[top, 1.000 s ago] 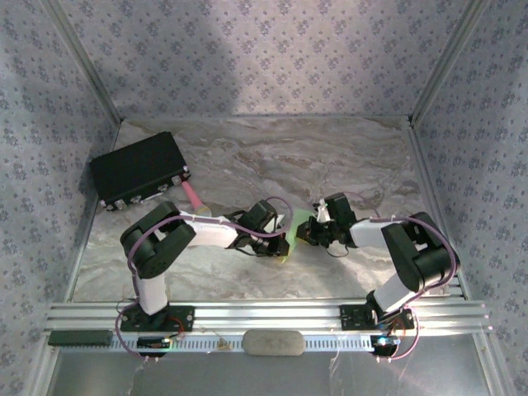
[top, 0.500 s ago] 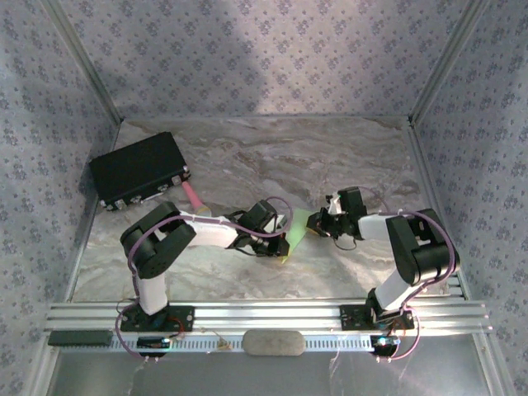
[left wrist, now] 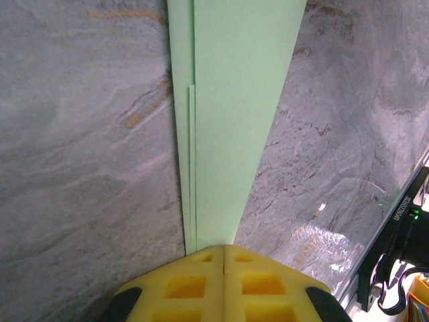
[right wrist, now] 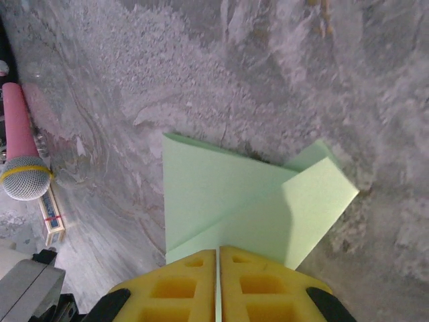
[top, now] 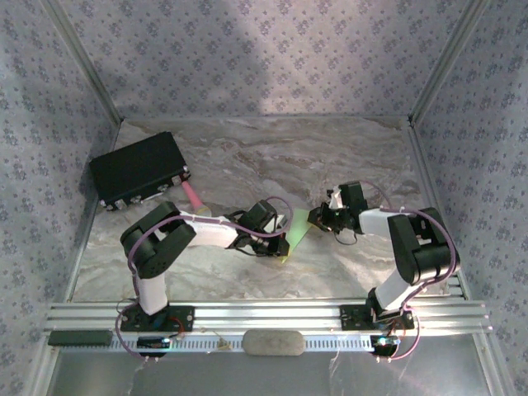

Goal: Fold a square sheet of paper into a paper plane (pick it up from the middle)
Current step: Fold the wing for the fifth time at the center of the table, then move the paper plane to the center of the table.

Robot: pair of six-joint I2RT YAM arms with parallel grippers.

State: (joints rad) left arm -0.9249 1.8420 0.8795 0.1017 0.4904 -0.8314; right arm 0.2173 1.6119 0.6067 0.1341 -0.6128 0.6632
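Note:
The pale-green sheet of paper (top: 295, 233) is folded into a slim, pointed, layered shape like a paper plane and is held by my left gripper on the marble table. My left gripper (top: 281, 232) is shut on its narrow end. In the left wrist view the paper (left wrist: 234, 100) widens away from the closed yellow fingertips of the left gripper (left wrist: 223, 248). My right gripper (top: 318, 219) is slightly open over the other end. In the right wrist view folded flaps of the paper (right wrist: 228, 201) spread out from the right gripper (right wrist: 218, 249).
A big black box (top: 139, 169) lies at the back left. Beside it is a pink cylinder (top: 192, 195) with a mesh head, also in the right wrist view (right wrist: 20, 144). An aluminium rail (top: 264, 318) runs along the near edge. Patterned walls close in three sides.
The right arm has swung its wrist to the right and slightly back, sliding along the paper. The left arm has stayed still.

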